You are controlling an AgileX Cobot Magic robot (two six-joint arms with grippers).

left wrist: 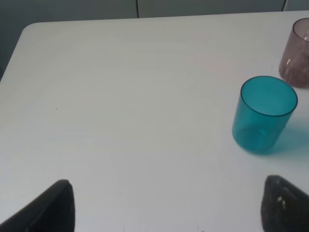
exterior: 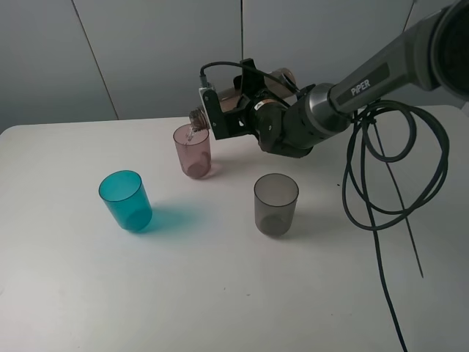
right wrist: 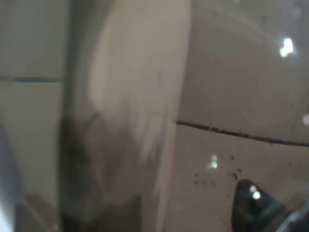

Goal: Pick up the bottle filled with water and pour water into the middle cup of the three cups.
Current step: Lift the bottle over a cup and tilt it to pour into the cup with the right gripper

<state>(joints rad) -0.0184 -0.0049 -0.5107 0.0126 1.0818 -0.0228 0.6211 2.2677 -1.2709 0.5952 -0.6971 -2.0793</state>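
Cabling first, since it's nearest: a black cable is looping down off the right arm and trailing across the right side of the white table toward the front edge. On the left wrist camera, the left end effector is hanging over the table with its two dark fingertips spread wide apart, gripping nothing.

One row back, two cups are standing upright and well apart. A translucent teal plastic tumbler is sitting on the left, and a smoky grey translucent plastic tumbler is sitting on the right.

Further back, between those two, the small translucent pink plastic tumbler is standing upright as the middle one of the three. The left wrist camera is catching it at the frame edge, just past the teal one.

Right over its mouth, the slim smoky brown-grey plastic bottle is lying tipped almost level, with its threaded neck hovering just above the pink rim. The right end effector is reaching across the middle and clamping around the bottle. A pale glint is showing just under the neck at the rim. It might be water, but I honestly can't tell. The right wrist camera is only giving a blurry brownish close-up, so that's no help.

Behind all that, the grey arm marked PIPER is stretching off to the upper right, and grey wall panels are closing off the back.
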